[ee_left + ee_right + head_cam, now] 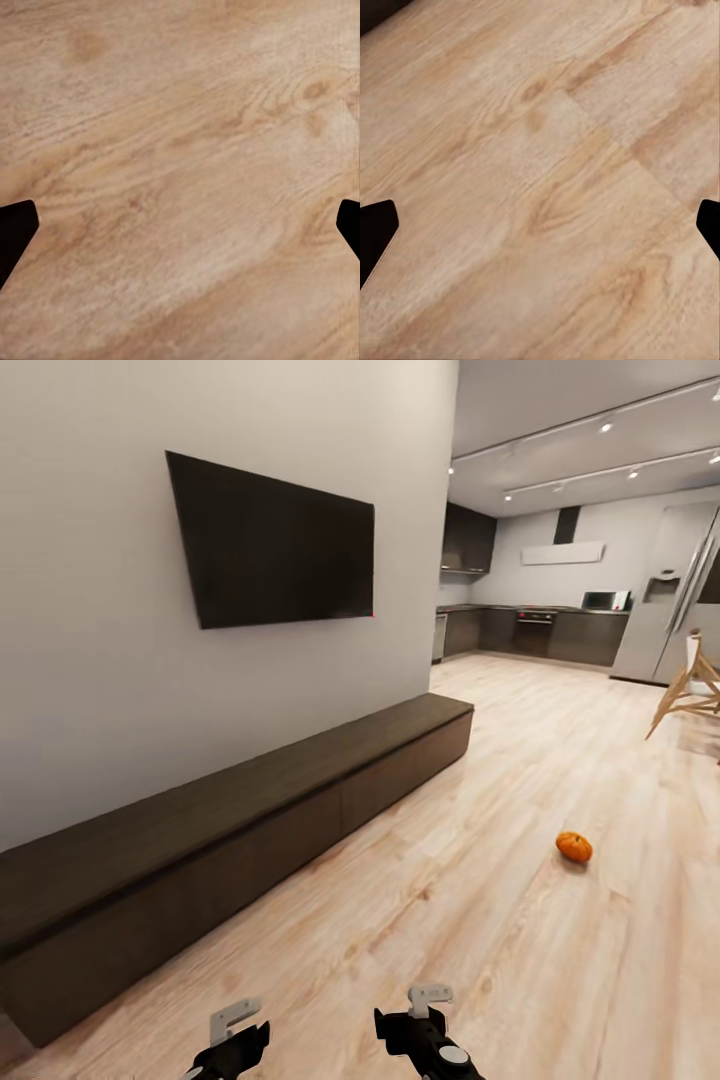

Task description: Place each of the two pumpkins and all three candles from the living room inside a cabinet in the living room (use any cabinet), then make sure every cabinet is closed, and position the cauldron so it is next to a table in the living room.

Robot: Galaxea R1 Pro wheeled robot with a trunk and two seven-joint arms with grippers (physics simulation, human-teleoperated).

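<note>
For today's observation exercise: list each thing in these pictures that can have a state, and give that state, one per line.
Cabinet: all drawer fronts shut, nothing on top.
Pumpkin: lying on the floor, away from the cabinet, not held.
TV: on the wall, screen dark.
Left gripper: open, empty, over bare floor.
Right gripper: open, empty, over bare floor.

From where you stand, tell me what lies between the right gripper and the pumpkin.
Bare wood floor, as the head view shows. Nothing stands between the right gripper and the pumpkin, which sits on the planks ahead and to the right.
</note>
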